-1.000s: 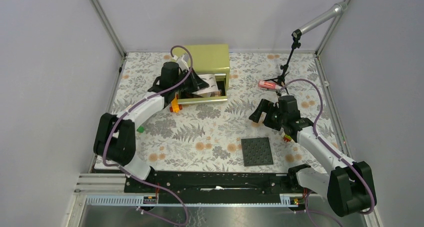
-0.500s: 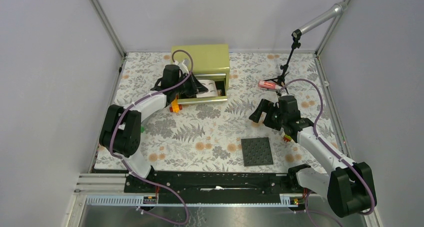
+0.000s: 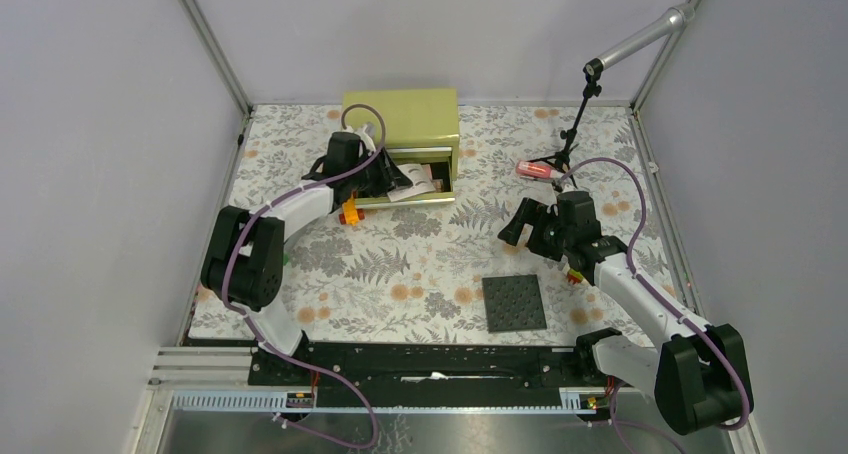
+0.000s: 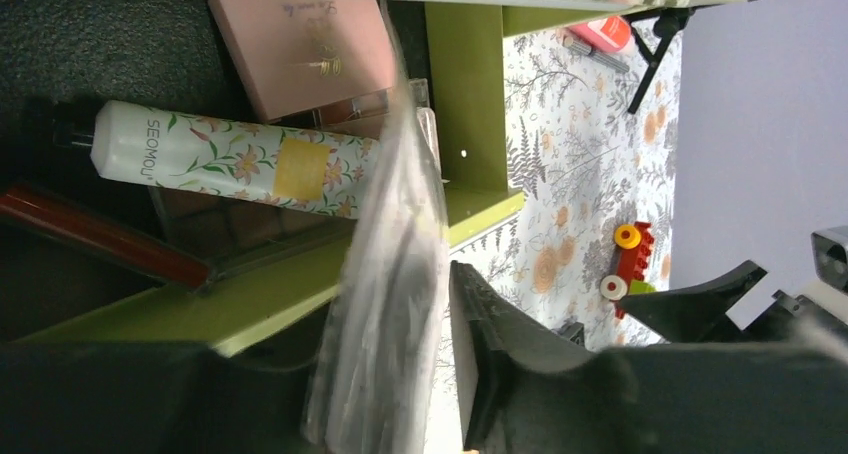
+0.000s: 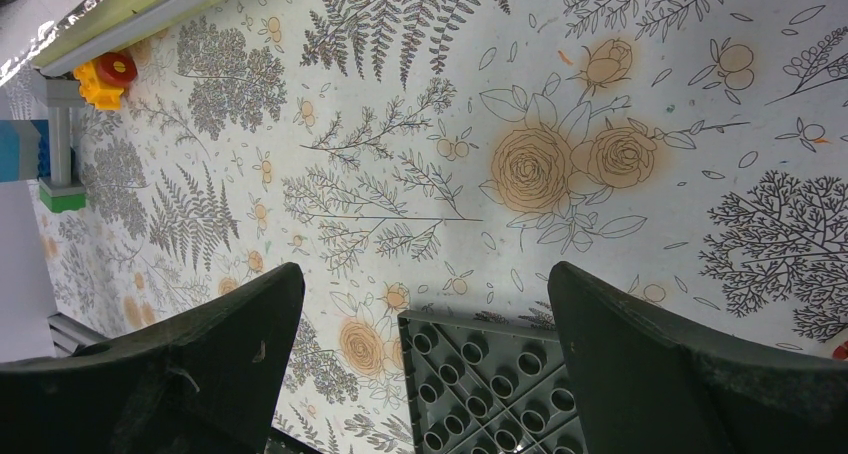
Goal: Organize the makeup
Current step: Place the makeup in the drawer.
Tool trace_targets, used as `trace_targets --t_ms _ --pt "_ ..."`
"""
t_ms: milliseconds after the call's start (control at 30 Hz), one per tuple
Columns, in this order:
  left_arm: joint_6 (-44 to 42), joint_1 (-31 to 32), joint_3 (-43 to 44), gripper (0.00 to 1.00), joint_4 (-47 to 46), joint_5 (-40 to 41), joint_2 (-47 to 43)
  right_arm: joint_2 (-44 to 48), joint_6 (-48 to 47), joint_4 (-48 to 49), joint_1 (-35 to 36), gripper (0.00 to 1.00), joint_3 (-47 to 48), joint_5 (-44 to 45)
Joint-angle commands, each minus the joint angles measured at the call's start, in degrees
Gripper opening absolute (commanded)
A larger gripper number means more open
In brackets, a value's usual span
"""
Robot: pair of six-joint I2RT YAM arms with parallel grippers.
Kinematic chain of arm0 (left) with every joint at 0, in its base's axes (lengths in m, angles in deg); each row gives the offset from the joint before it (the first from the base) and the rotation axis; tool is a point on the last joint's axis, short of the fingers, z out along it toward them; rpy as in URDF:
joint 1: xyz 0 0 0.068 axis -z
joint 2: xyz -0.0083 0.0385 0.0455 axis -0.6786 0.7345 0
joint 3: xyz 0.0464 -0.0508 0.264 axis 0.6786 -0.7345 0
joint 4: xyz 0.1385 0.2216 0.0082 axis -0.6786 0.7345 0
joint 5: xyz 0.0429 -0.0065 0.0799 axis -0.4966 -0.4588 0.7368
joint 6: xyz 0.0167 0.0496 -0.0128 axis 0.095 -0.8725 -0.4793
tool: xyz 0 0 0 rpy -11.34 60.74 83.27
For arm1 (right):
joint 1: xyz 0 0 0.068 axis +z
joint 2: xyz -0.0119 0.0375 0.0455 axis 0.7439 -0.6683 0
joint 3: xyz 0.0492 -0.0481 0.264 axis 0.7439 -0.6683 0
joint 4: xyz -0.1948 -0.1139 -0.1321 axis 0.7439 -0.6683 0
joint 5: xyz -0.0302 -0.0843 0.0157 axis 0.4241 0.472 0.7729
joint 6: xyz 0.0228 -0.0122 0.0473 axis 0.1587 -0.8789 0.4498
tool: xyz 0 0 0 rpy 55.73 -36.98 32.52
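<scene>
At the open front of the green box [image 3: 400, 122], my left gripper [image 3: 392, 179] has a flat white packet with two dark curved marks between its fingers. The jaws stand slightly apart, with a slit of light between the packet and the right finger [image 4: 500, 344]. Inside the box lie a cream floral tube [image 4: 230, 159], a pink compact [image 4: 300, 44] and a dark red stick [image 4: 100, 239]. A pink-red tube [image 3: 533, 170] lies on the cloth by the stand. My right gripper [image 3: 522, 229] hangs open and empty above the cloth.
A dark grey studded plate [image 3: 514, 303] lies under the right gripper's fingers [image 5: 650, 364]. An orange toy car [image 3: 349, 212] sits at the box's front left corner. A black microphone stand [image 3: 570, 139] rises at the back right. A red toy [image 3: 573, 274] lies beside the right arm.
The left arm lowered the packet. Its jaws have eased slightly apart. The right arm has not moved.
</scene>
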Motion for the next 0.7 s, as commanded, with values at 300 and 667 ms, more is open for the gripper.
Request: trace_targets --t_ms 300,667 --pt "-5.7 -0.6 6.5 0.70 8.0 13.4 -2.8 1.1 -0.7 -0.5 -0.3 1.00 0.2 1.3" --pt "-8.7 -0.7 8.8 0.92 15.0 29.9 -7.7 0.2 -0.8 -0.5 -0.3 1.00 0.5 0.6"
